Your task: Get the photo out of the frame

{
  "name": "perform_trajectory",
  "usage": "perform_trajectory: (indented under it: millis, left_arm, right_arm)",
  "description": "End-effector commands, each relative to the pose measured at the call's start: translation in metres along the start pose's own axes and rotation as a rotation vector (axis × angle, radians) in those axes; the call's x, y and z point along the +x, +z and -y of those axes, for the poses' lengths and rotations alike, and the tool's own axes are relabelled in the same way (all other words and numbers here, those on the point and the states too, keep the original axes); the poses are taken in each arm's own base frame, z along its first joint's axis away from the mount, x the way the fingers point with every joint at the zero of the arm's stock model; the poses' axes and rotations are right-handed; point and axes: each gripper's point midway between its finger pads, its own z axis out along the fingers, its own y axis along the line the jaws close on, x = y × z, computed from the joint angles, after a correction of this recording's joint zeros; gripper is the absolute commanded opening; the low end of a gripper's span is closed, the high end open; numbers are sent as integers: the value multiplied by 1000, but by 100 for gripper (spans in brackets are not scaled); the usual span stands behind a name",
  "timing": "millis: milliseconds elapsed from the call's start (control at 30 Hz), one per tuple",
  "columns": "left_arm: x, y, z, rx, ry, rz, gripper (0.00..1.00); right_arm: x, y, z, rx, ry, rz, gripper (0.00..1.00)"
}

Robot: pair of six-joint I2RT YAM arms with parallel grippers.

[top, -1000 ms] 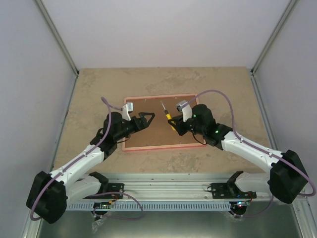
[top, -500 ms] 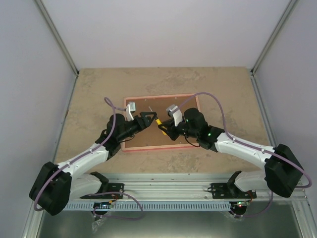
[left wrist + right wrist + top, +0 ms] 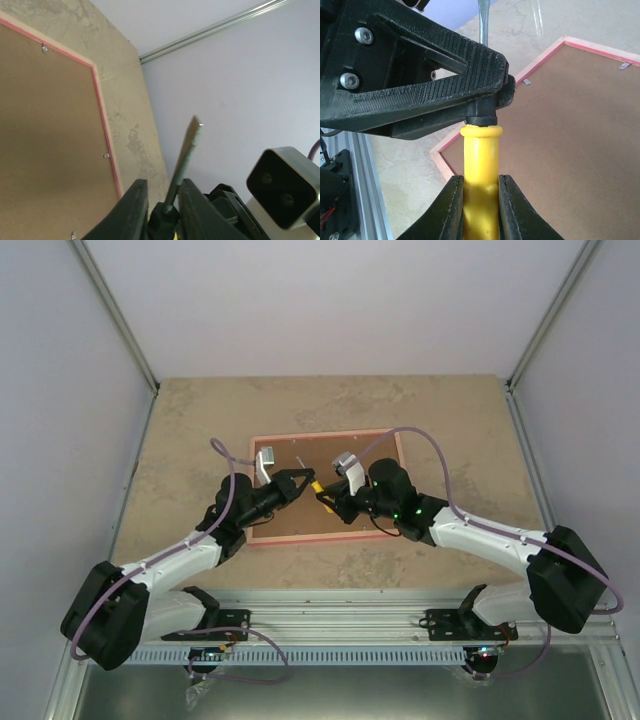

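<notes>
I find the thin bright pink rectangular picture frame (image 3: 325,434) lying face down at the centre of the top view on the beige stone-patterned desk (image 3: 450,410), brown board uppermost; the photo is hidden, presumably beneath it. The right fingers (image 3: 454,205) are clenched on the yellow-handled flat-blade screwdriver (image 3: 480,165) above the frame, and the left fingers (image 3: 131,212) flank its black collar, grip undeterminable. I advise releasing only once the left grasp is firm, then working the small metal tabs (image 3: 106,155) at a shallow angle.
</notes>
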Motion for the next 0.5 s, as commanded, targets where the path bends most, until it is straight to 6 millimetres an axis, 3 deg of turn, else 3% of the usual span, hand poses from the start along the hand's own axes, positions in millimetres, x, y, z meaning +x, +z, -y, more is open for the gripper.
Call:
perform_trajectory:
  millis: [0,167,333,467]
  left_arm:
    - [1,-4,-1,23,-44,24,14]
    - [-2,-12,-7,14,-124,66,7]
    - [-6,-20,-10,17,-223,113,2]
    - [-9,-28,-11,31,-298,153,0]
  right_arm:
    - [-14,-1,-9,-36,-37,66,6]
    - [-17,-7,-13,-54,-58,115,23]
    - [-15,-16,-17,-75,-92,196,47]
    - [-16,-21,-23,-89,-119,256,55]
